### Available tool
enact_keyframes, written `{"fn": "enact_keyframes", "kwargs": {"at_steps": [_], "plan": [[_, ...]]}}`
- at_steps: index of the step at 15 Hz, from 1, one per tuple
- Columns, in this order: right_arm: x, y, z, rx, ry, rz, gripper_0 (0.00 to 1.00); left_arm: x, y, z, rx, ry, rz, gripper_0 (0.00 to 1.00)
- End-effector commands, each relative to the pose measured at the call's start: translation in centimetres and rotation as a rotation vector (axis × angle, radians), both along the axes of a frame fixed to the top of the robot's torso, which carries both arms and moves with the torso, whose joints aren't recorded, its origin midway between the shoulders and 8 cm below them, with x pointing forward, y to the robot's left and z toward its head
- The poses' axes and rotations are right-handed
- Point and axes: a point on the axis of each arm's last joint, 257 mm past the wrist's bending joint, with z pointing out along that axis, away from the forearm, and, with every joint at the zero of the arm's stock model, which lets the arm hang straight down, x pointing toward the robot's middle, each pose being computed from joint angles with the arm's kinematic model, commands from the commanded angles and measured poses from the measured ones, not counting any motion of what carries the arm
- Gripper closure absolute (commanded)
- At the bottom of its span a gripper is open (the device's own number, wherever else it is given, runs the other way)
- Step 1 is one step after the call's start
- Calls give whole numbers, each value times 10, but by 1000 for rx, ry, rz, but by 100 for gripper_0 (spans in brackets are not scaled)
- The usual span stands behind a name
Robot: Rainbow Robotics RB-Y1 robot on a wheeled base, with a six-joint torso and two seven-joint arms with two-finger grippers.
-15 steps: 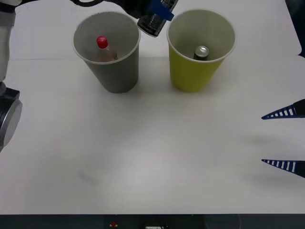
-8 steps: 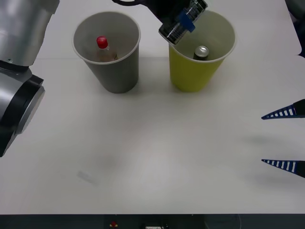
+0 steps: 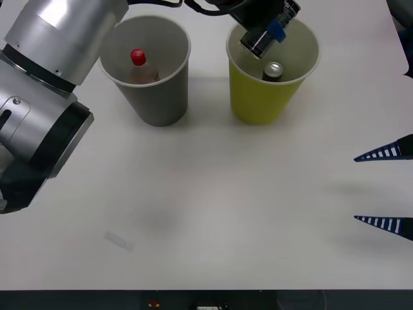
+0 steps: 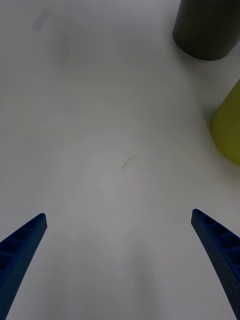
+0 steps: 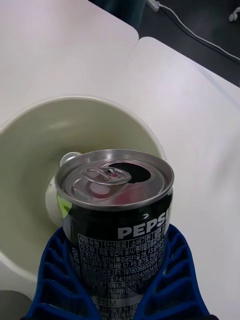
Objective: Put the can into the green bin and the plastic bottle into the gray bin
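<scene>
Two cans present: black can point(image 5: 117, 210) lettered "PEPSI", tab top opened, clamped between ribbed blue fingers point(image 5: 60, 272) of left gripper point(image 3: 266, 33) above mouth of green bin point(image 3: 266, 97); second can point(image 3: 273, 70) upright inside that bin. Small print below logo too fine to read. Plastic bottle point(image 3: 139, 64) with red cap upright inside gray bin point(image 3: 155, 97); right gripper point(image 3: 386, 188) spread wide and unloaded near right table point(image 3: 206, 194) edge.

Bright even overhead light; soft shadows on table point(image 3: 206, 213) (faint glare); wrist views slightly blurred.
</scene>
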Motion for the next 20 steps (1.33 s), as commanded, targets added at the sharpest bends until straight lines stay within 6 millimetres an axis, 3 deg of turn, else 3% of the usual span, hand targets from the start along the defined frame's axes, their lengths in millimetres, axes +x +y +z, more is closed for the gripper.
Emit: {"fn": "enact_keyframes", "kwargs": {"at_steps": [1, 6, 11, 12, 13, 14, 15, 20], "plan": [[0, 0, 0, 0, 0, 0, 0, 12, -11, -5, -2, -56, 15, 100], [0, 0, 0, 0, 0, 0, 0, 33, -30, -30, -12, -123, 35, 100], [0, 0, 0, 0, 0, 0, 0, 38, -34, -37, -17, -139, 41, 100], [0, 0, 0, 0, 0, 0, 0, 38, -34, -37, -17, -139, 41, 84], [0, 0, 0, 0, 0, 0, 0, 38, -34, -36, -17, -140, 39, 46], [0, 0, 0, 0, 0, 0, 0, 37, -35, -37, -11, -141, 28, 16], [0, 0, 0, 0, 0, 0, 0, 37, -35, -37, -11, -141, 28, 0], [0, 0, 0, 0, 0, 0, 0, 37, -34, -37, -12, -143, 23, 0]]}}
